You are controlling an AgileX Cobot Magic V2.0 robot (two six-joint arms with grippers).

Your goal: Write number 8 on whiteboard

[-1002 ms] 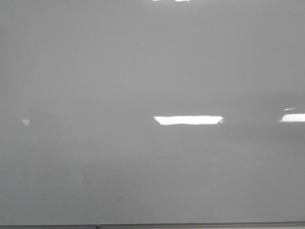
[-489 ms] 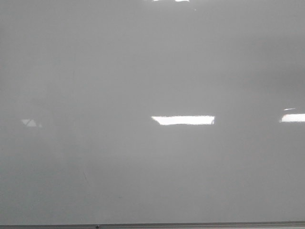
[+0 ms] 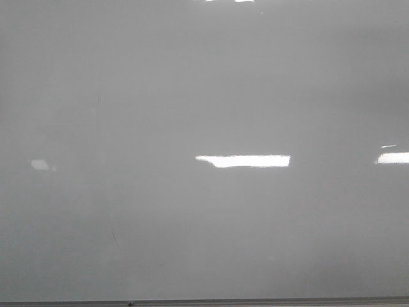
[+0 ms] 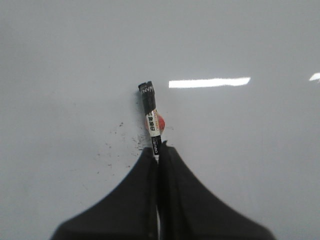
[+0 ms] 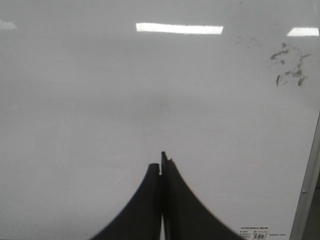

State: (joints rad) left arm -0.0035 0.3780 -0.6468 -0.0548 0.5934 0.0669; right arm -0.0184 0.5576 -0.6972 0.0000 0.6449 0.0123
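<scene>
The whiteboard (image 3: 204,96) fills the front view as a glossy pale grey surface with bright light reflections, and neither gripper shows there. No number 8 is visible on it in any view. In the left wrist view my left gripper (image 4: 159,150) is shut on a marker (image 4: 151,115) with a white and red label. The marker's black end (image 4: 146,91) points at the whiteboard (image 4: 250,150); whether it touches is unclear. My right gripper (image 5: 161,162) is shut on nothing, over bare whiteboard (image 5: 75,100).
A thin grey metal edge strip (image 3: 255,301) runs along the board's near side and also shows as an edge strip (image 5: 306,185) by the right arm. Dark smudges (image 5: 289,67) and a small printed label (image 5: 255,234) sit near that edge. Fine black specks (image 4: 120,135) lie beside the marker.
In the front view the central light reflection has shifted slightly left and the small left one has changed shape. Nothing else differs.
</scene>
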